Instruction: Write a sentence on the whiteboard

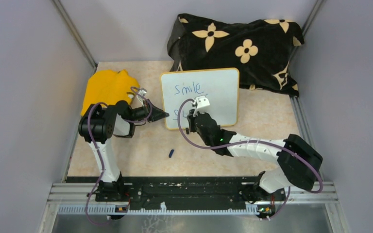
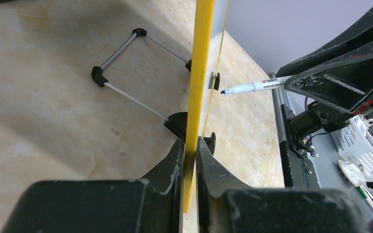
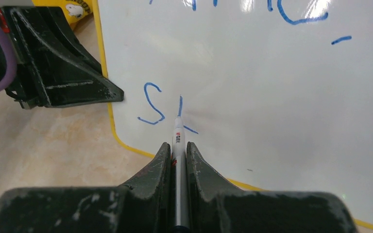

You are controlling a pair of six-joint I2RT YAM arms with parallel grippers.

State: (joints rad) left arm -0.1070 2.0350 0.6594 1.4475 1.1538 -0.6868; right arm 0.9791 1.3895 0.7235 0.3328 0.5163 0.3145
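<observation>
While on line 2 of sentence (image 1: 189, 90), nips marker (image 3: 178, 138) (R gripper (image 3: 177, 148)) and 8 o'clock rim of whiteboard (image 1: 221, 97) (L gripper (image 2: 190, 141)); next needs steady strokes.

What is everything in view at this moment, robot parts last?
whiteboard: one, white with yellow rim, propped mid-table
sentence: one, blue, unfinished, on the whiteboard
marker: one, white, tip at the whiteboard
cloth: one, black with cream flowers, behind the whiteboard
yellow bundle: one, back left
small piece: one, dark blue, on table near front
table: one, beige
left gripper: one, black, shut on whiteboard's left edge
right gripper: one, black, shut on marker
</observation>
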